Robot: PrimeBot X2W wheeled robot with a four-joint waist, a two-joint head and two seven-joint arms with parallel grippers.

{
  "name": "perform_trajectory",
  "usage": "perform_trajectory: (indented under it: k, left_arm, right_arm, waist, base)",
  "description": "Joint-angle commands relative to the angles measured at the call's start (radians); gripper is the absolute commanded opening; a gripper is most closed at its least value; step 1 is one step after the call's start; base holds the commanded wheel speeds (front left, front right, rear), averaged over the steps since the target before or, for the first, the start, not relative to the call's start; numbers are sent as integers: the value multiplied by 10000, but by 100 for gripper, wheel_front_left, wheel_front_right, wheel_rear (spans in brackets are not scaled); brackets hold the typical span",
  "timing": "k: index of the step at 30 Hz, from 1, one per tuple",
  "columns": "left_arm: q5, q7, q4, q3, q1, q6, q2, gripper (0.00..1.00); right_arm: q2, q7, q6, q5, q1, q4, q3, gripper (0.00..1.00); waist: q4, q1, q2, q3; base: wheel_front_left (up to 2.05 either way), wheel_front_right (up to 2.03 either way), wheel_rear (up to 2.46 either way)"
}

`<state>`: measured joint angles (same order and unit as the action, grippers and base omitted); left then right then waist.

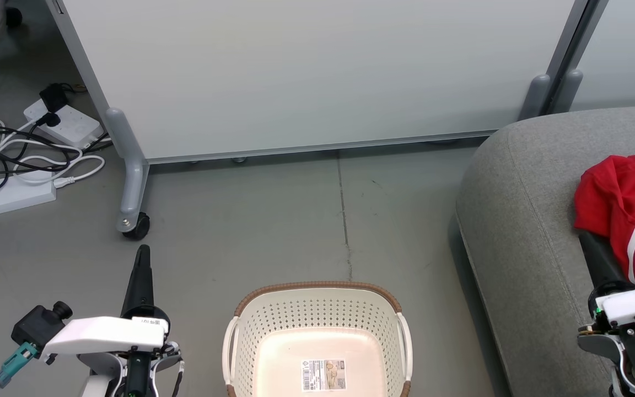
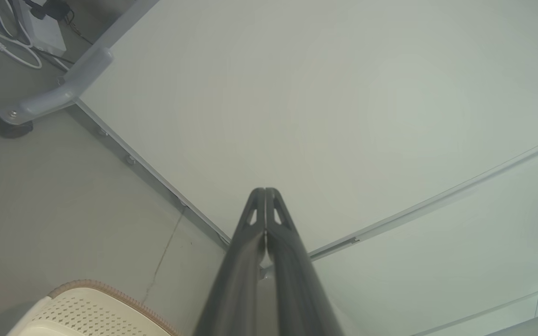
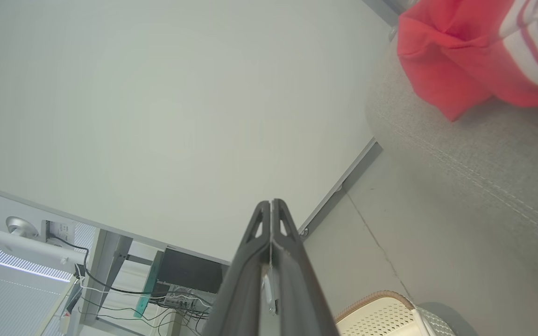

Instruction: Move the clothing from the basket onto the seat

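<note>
While the red clothing (image 1: 620,204) lies crumpled on the grey seat (image 1: 516,231) at the right of the head view, the basket (image 1: 317,317) stands on the floor (image 1: 240,220) just beside the seat's rounded edge, a label sticker (image 1: 323,375) showing on its bare bottom. White stripe trim runs along the near side of the clothing. The right gripper (image 3: 272,203) is closed, its two dark fingers pressed together and holding nothing, as the right wrist view shows. In the head view it sits over the seat, just beside the near edge of the clothing; whether it touches the fabric I cannot tell. The left gripper (image 2: 265,190) is likewise closed and empty, fingers tip to tip. It is held above the floor left of the basket and points towards a pale partition panel (image 1: 317,71) that stands on a castor foot (image 1: 135,226). Power strips (image 1: 69,124) and tangled cables (image 1: 14,160) lie on the floor at the far left.
</note>
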<state>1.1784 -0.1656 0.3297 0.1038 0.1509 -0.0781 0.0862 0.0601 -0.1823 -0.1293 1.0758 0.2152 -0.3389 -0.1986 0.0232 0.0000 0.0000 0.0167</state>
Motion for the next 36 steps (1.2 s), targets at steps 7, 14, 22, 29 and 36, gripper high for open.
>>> perform_trajectory:
  k: [7,14,22,29,36]
  left_arm:
    - [782,105,28,-89,390,-128,-10,0]
    - [1487,173,117,-115,536,-209,-76,0]
    - [2146,247,197,-139,648,-275,-136,0]
    - [2608,299,252,-156,761,-329,-174,0]
    - [3118,348,316,-175,848,-388,-211,0]
  right_arm:
    - [126,-250,-15,826,379,-176,-224,0]
    - [153,-448,-16,1549,563,-429,-395,0]
    - [184,-642,-18,2219,732,-644,-537,0]
    - [199,-775,-19,2695,863,-802,-654,0]
    - [222,-920,-20,3219,963,-981,-761,0]
  waist:
    - [-26,0,0,-11]
    - [-56,0,0,-22]
    - [-85,0,0,-35]
    - [-108,0,0,-44]
    - [-134,0,0,-54]
  base:
    - [0,0,0]
    - [0,0,0]
    - [0,0,0]
    - [0,0,0]
    - [0,0,0]
